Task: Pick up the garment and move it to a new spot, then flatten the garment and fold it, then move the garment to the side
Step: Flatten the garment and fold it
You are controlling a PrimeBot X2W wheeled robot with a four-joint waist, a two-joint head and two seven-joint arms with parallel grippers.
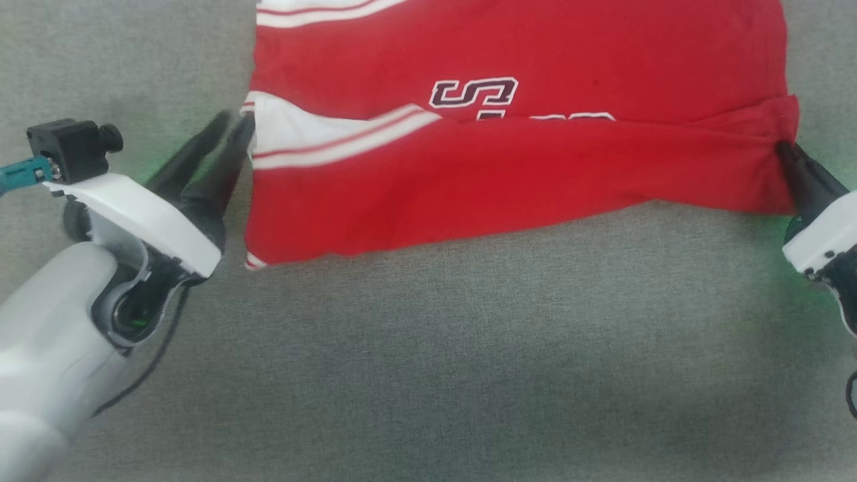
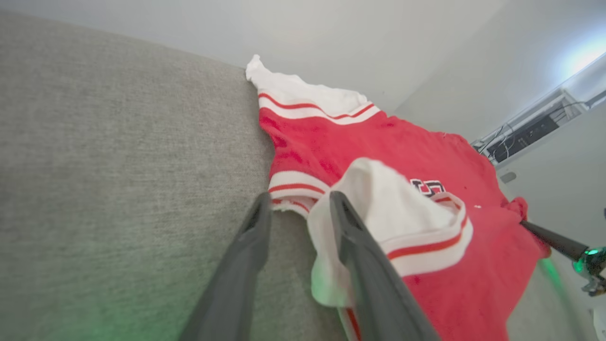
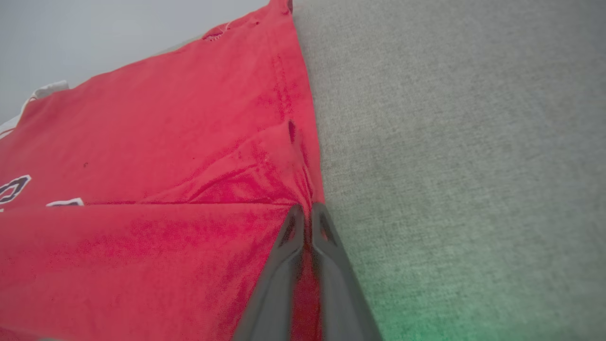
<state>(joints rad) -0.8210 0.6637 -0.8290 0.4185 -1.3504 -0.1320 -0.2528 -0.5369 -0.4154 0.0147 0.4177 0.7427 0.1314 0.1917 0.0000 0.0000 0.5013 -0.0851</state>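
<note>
Overhead, garment [image 1: 509, 174]: spread across the upper middle of the frame on a grey surface [image 1: 469, 348]; lower part folded up over the lettering [image 1: 474, 92].
Left gripper [image 1: 236, 120]: placed at the garment's left edge, centre left of the frame; fingers set apart, white sleeve [image 2: 393, 203] lying against one finger.
Right gripper [image 1: 783, 148]: placed at the frame's right edge; fingers pinched together on the garment's red corner.

Open grey surface [image 1: 435, 375] flanks the garment [image 1: 522, 181].
</note>
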